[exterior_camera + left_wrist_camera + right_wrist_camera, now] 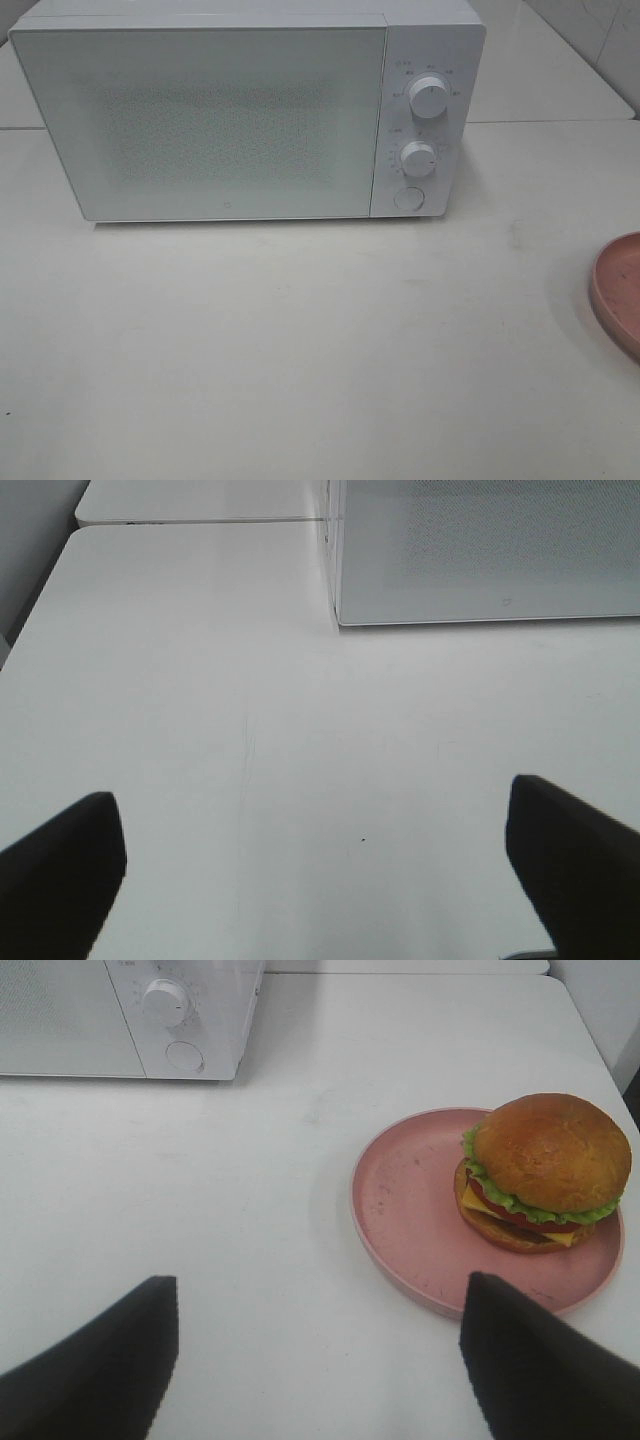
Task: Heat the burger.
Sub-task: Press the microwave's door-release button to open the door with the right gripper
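Right wrist: burger (pixel 545 1172) on pink plate (pixel 410 1200); right hand (pixel 320 1285) & left hand (pixel 312 792) wide open, empty.

Front table (pixel 300 340) white, matte, evenly lit. Rear table (pixel 540 70) white, butted against it. Tiled wall (pixel 610 30) far right.
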Controlling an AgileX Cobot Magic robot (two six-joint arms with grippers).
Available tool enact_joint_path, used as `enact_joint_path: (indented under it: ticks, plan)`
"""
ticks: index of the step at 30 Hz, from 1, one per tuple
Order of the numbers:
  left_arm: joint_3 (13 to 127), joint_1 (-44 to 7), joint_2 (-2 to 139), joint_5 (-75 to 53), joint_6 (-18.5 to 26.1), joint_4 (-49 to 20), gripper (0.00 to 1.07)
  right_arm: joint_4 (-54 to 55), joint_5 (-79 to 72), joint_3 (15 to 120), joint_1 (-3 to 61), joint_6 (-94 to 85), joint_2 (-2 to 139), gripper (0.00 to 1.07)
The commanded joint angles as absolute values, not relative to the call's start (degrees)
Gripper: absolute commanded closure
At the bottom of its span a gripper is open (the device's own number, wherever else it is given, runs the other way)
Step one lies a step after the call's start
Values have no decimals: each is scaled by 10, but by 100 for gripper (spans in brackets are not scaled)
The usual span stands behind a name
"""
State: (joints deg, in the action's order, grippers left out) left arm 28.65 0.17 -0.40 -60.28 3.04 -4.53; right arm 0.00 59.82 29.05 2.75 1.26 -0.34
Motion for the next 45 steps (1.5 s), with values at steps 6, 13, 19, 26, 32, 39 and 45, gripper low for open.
enact_joint_path:
  ticks: [6,13,19,26,32,39,45]
  plan:
    - [285,1,-18,-595,29,-47,9,0,594,290,29,13,-18,31]
    - [285,1,-18,-595,29,-47,9,3,594,290,29,14,-18,31]
    - [285,1,-18,-595,29,-47,9,3,587,295,29,22,-18,31]
    - [285,1,-18,-595,29,-47,9,3,570,303,29,34,9,31]
    - [285,1,-18,-595,29,-47,9,3,559,305,29,35,65,31]
    - [285,1,-18,-595,29,-47,9,6,497,303,29,35,122,32]
    - [285,1,-18,-595,29,-47,9,7,445,290,29,35,158,33]
